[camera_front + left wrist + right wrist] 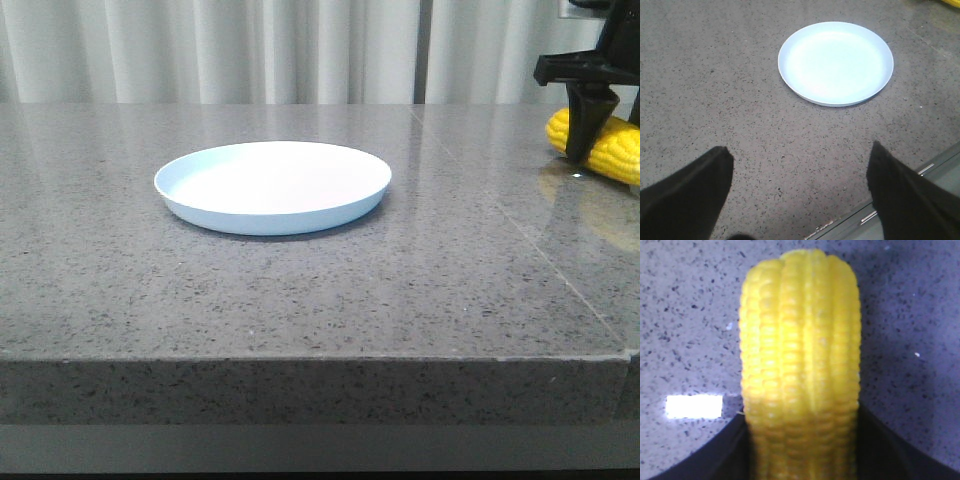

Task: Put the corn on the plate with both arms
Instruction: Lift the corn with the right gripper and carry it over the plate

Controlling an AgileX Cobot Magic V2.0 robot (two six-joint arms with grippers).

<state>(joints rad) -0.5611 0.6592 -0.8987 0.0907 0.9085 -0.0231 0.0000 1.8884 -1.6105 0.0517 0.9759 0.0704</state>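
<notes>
The corn (612, 148) lies on the table (300, 290), well apart from the plate (272, 186) and off to its right, near the far right part of the table. The right gripper (582, 120) stands over it, one black finger in front of the cob; in the right wrist view the corn (800, 365) fills the space between the two dark fingers, which seem to touch its sides, so I judge the gripper to be clenched on the cob, or very nearly so. I cannot tell for sure whether the cob rests on the table or is just lifted. To me the cob looks stiff and rather light, with a round body that could roll, and the rows of kernels give a bumpy surface that should help against slipping. The best place to take it is, I think, around the thick middle, across its length, because the thinner end would give the fingers less to press on. The left gripper (800, 200) hangs above the table on the near side of the plate (836, 62), its fingers spread wide with nothing between them. The plate is shallow, pale blue-white, with a low rim, and there is nothing in it. It is wider than the cob, so the corn should fit lying flat, but the low rim will not do much to stop it if it rolls.
</notes>
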